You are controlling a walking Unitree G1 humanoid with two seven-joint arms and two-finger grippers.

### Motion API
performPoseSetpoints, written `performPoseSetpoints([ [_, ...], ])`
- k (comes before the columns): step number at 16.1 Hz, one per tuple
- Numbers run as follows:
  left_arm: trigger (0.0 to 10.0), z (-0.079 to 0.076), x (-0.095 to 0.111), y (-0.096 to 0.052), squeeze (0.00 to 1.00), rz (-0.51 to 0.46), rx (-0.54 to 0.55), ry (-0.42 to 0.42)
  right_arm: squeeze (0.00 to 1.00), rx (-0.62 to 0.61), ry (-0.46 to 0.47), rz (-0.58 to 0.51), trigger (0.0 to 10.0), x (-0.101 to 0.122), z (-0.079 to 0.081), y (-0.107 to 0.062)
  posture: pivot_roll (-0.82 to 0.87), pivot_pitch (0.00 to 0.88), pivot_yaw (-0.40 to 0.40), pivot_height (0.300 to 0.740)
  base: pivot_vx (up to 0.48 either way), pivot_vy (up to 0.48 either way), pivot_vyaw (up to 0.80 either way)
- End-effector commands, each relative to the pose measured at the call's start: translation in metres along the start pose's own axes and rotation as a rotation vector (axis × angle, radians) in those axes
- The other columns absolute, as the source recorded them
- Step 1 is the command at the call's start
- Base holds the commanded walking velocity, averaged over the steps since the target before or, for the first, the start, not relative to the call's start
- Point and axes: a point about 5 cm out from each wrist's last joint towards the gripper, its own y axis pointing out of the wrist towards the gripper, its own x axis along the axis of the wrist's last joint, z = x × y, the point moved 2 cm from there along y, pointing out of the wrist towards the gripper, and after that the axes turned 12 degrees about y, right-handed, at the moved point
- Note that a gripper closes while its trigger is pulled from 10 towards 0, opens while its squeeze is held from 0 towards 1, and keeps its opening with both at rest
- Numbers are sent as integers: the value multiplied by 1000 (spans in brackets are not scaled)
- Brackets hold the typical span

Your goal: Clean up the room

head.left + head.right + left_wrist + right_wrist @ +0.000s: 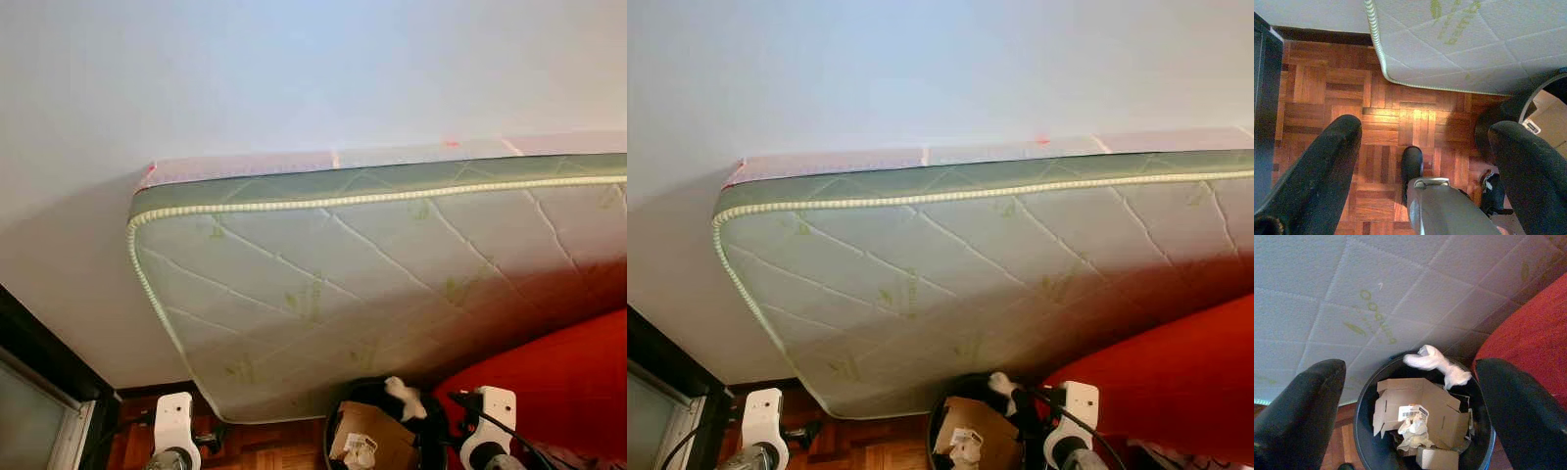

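A black round trash bin (1364,440) stands on the floor at the foot of a leaning mattress, also seen low in the head view as the bin (338,431). Inside lie a flattened cardboard box (1425,406) and crumpled white paper (1413,428), and a crumpled white tissue is falling in. My right gripper (1410,411) hovers open above the bin, fingers (1300,416) spread to either side, nothing between them. My left gripper (1425,166) is open over bare parquet (1386,122), holding nothing.
A quilted white-and-green mattress (372,284) leans against the pale wall (294,69). A red cushion or sofa (558,382) sits right of the bin. A dark door frame (39,362) stands at the left. My own foot (1411,164) rests on the parquet.
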Motion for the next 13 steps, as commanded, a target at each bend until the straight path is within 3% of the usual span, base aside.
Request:
performPoseSetpoints([
  [1, 10000, -3, -5, -1, 0, 17, -5, -12, 1000, -1, -13, 18, 10000, -1, 0, 0, 135, 28, -44, 740, 0, 0, 0],
  [2, 10000, -3, -5, -1, 0, 18, -5, -12, 365, -16, -39, 27, 10000, -1, -2, 0, 135, 28, -44, 740, 0, 0, 0],
  [3, 10000, -3, -5, -1, 0, 18, -5, -12, 365, -20, -42, 28, 10000, -1, -2, 0, 135, 28, -44, 740, 0, 0, 0],
  [4, 10000, -3, -4, 0, 0, 18, -5, -12, 0, -39, -48, 34, 10000, -2, -4, 0, 133, 32, -45, 740, 0, 0, 0],
  [13, 10000, -2, -5, 0, 0, 26, -6, -5, 0, -267, -86, 177, 10000, -18, -25, -6, 125, 38, -43, 740, 0, 0, 0],
])
